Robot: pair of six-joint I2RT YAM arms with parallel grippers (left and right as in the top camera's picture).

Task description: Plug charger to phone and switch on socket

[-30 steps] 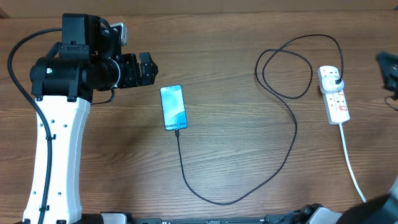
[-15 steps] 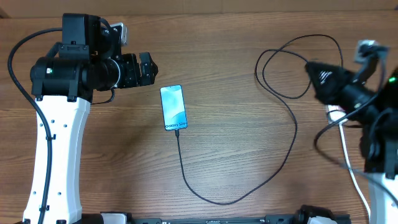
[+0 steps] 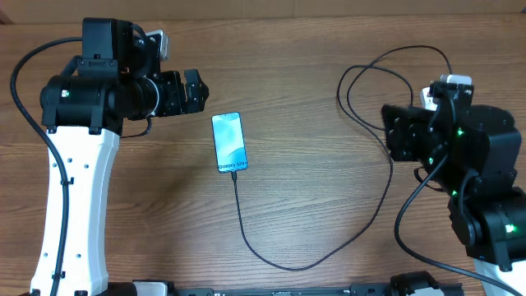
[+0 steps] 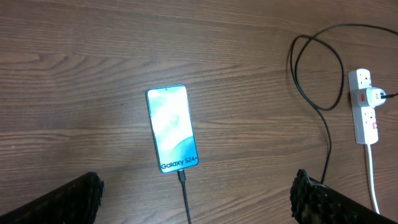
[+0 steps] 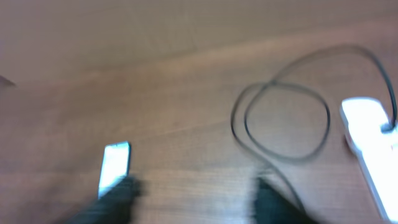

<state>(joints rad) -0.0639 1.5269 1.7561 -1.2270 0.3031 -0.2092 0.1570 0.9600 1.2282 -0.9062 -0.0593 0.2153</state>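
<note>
Looping thin black charger meets slim phone, seemingly.

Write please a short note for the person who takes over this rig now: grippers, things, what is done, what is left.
Left gripper: open, empty, up and to the left of the phone.
Right gripper: looks open, empty; its arm hides most of the socket from overhead.
Phone: flat, screen lit, charger tip in its end.
Socket: right side, charger plug in it.
Done: charger plugged in.
Left: press the socket switch; I cannot tell its state.
</note>
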